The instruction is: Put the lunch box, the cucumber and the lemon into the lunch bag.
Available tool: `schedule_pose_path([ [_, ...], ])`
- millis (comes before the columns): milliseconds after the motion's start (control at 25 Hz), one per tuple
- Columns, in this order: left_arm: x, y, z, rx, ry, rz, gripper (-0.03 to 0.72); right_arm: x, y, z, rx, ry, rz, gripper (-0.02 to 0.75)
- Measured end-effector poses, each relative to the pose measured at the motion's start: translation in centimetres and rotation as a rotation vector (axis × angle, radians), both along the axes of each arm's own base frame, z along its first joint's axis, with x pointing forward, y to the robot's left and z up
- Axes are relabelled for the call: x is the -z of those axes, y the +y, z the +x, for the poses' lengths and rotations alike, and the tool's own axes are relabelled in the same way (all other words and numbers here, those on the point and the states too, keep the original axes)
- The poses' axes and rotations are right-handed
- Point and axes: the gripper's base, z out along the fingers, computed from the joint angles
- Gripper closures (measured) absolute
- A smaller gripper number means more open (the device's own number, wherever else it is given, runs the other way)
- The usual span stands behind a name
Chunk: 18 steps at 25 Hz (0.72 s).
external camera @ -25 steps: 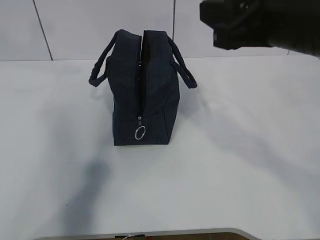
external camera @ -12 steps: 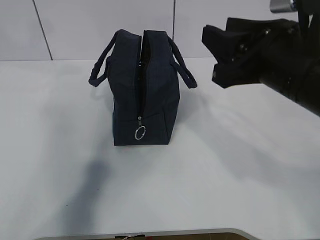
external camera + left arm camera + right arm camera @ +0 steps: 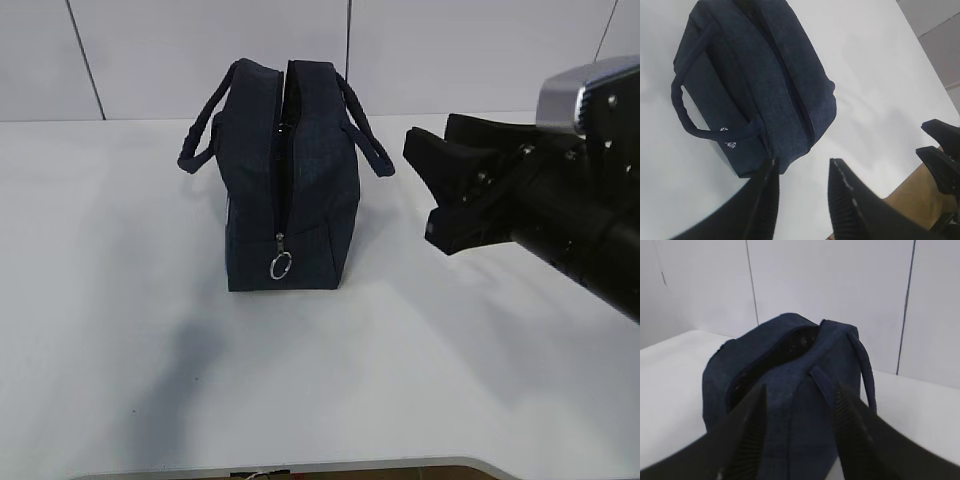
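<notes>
The dark navy lunch bag stands upright on the white table, its top zipper open in a narrow dark slit and its metal ring pull hanging at the near end. My right gripper is open and empty, hovering just right of the bag at handle height. In the right wrist view its jaws frame the bag close ahead. My left gripper is open and empty, high above the bag; it is out of the exterior view. The lunch box, cucumber and lemon are out of view.
The white table spreads around the bag, with its front edge at the bottom. Grey wall panels stand behind. The bag's two loop handles stick out to either side.
My right gripper has come down from the upper right corner to the bag's handle height, staying open. The bag has not moved.
</notes>
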Motion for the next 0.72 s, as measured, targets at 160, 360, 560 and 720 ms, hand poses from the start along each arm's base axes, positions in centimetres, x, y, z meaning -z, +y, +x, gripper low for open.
schedule_pose_path([
  [160, 0.0, 0.0, 0.0, -0.001, 0.000, 0.002, 0.450, 1.4, 0.2, -0.8, -0.067, -0.044, 0.017, 0.397],
  [360, 0.0, 0.0, 0.0, -0.002, 0.001, 0.002, 0.450, 4.6, 0.9, -1.0, -0.147, -0.012, 0.005, 0.404],
  [560, 0.0, 0.0, 0.0, -0.003, 0.002, 0.001, 0.450, 7.7, 2.2, -0.8, -0.251, 0.031, -0.051, 0.405],
  [720, 0.0, 0.0, 0.0, -0.005, 0.003, 0.000, 0.450, 9.9, 2.6, -0.4, -0.270, 0.094, -0.086, 0.405],
])
